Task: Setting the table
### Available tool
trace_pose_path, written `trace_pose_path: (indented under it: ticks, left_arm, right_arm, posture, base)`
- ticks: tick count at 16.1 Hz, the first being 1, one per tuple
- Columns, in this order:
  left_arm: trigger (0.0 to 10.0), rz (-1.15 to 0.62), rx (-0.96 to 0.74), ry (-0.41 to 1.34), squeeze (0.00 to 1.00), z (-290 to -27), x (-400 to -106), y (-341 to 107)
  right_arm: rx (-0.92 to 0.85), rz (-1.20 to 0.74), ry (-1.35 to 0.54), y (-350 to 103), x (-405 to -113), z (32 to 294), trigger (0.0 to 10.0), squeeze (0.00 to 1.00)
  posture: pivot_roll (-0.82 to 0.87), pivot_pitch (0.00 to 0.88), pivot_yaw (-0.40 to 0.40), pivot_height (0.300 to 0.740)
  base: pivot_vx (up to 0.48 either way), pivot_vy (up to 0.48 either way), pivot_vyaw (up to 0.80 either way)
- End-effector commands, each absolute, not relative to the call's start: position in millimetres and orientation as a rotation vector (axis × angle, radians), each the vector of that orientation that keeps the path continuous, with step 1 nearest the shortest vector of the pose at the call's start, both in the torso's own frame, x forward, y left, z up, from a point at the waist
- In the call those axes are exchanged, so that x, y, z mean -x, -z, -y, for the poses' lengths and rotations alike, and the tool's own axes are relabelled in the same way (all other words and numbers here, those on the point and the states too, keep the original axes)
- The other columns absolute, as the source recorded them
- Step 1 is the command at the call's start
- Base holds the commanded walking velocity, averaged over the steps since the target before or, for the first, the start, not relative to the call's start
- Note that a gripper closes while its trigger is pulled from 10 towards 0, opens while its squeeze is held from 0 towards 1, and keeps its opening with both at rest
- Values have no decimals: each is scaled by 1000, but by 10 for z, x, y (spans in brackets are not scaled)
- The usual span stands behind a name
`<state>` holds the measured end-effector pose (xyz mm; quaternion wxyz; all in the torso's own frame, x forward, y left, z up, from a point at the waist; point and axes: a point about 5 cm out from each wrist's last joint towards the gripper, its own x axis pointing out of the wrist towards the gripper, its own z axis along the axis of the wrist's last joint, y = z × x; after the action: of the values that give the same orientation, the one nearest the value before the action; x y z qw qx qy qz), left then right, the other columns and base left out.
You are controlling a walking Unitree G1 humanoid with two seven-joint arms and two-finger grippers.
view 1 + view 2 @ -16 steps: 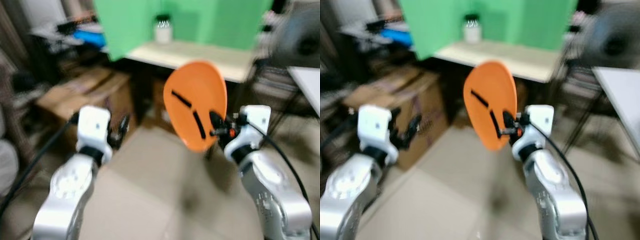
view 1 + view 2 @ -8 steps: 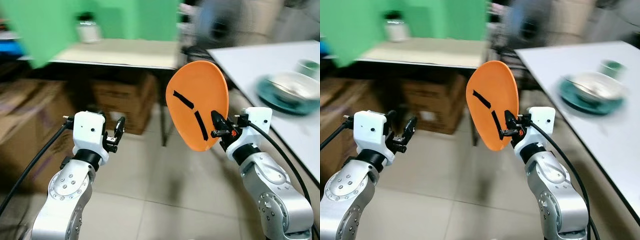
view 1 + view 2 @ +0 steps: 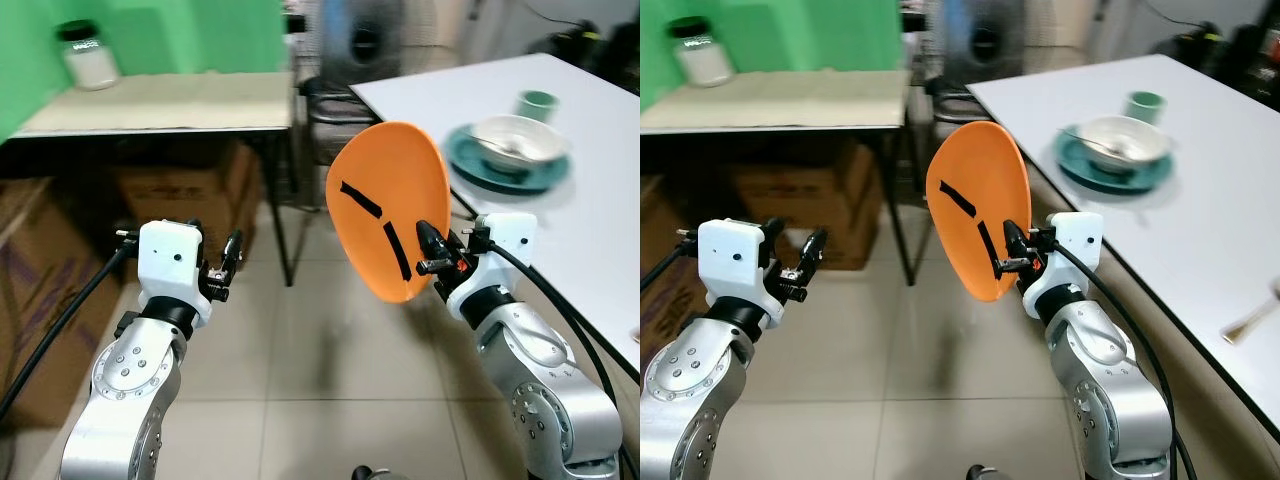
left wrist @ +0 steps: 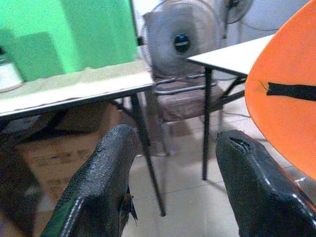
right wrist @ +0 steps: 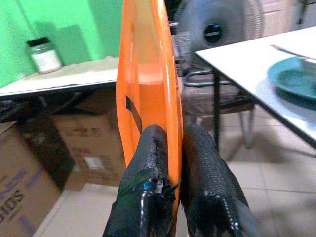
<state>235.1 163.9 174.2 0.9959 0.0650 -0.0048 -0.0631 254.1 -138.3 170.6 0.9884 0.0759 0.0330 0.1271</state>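
While the robot stands over tiled floor, the scene reads:
White bench (image 3: 1200, 200): at the right, carrying a teal plate (image 3: 1115, 172) with a bowl (image 3: 1124, 139) on it.
Orange plate (image 3: 392, 210): held upright in mid-air, beside the bench.
Right tool (image 3: 428, 254): clamped on the plate's lower edge.
Left tool (image 3: 228, 264): fingers apart, empty.

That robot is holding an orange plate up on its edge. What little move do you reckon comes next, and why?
Probably carry it over the white table on the robot's right. The right gripper is shut on the orange plate, held upright above the floor; the table already has a bowl on a teal plate. The left gripper is open.
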Motion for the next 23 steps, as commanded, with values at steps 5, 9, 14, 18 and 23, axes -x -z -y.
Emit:
trace_pose_path:
  ticks: [5,9,14,18,23]
  left_arm:
    - [10000,3,-133,109,0,-1687,-2373,-1742]
    - [10000,0,-137,115,0,-1682,-2385,-1741]
    - [10000,-4,-182,117,0,-1686,-2409,-1739]
    - [10000,-17,-158,114,0,-1682,-2410,-1718]
    - [10000,-18,-153,110,0,-1684,-2420,-1714]
  right_arm:
    - [-153,-33,-265,-1784,-2566,1347,10000,0]
    - [-150,-42,-253,-1770,-2560,1356,10000,0]
    - [-148,-46,-245,-1765,-2558,1363,10000,0]
    - [-149,-49,-241,-1763,-2562,1366,10000,0]
    - [-151,-53,-239,-1763,-2574,1369,10000,0]
  posture:
    - [-30,0,33,740]
    - [-33,2,37,740]
    - [-37,6,40,740]
    - [-39,7,41,740]
    - [-41,4,37,740]
  base:
    - [0,390,-788]
    - [0,416,-719]
    - [0,-288,-651]
    - [0,-195,-553]
    - [0,0,-781]
